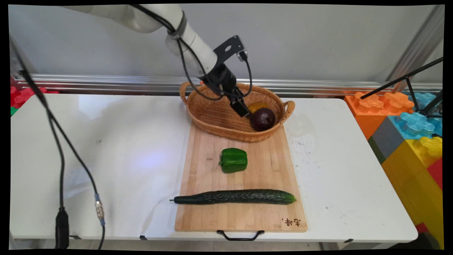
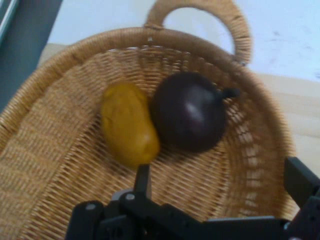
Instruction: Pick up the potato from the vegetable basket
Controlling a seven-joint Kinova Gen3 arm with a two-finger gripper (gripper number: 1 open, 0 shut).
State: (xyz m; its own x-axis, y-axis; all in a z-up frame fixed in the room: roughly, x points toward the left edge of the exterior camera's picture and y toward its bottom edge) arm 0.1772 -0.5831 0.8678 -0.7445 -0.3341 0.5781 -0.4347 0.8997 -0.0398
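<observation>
My gripper (image 1: 242,109) reaches down into a wicker basket (image 1: 226,135) at the far end of a wooden cutting board. It stands open with nothing between its fingers. In the basket a yellow oblong fruit (image 1: 257,105) and a dark purple round fruit (image 1: 263,119) lie touching, just beyond the fingertips. In the hand view the yellow fruit (image 2: 127,125) is left of the purple fruit (image 2: 189,112). Both rest on the basket's (image 2: 125,37) woven floor, just ahead of the open gripper (image 2: 220,185). The purple one lies roughly in line with the gap.
On the cutting board (image 1: 272,170) lie a green bell pepper (image 1: 233,160) and, nearer the front, a long cucumber (image 1: 235,197). Large coloured toy blocks (image 1: 407,134) stand off the table's right edge. Black cables (image 1: 62,152) hang at the left.
</observation>
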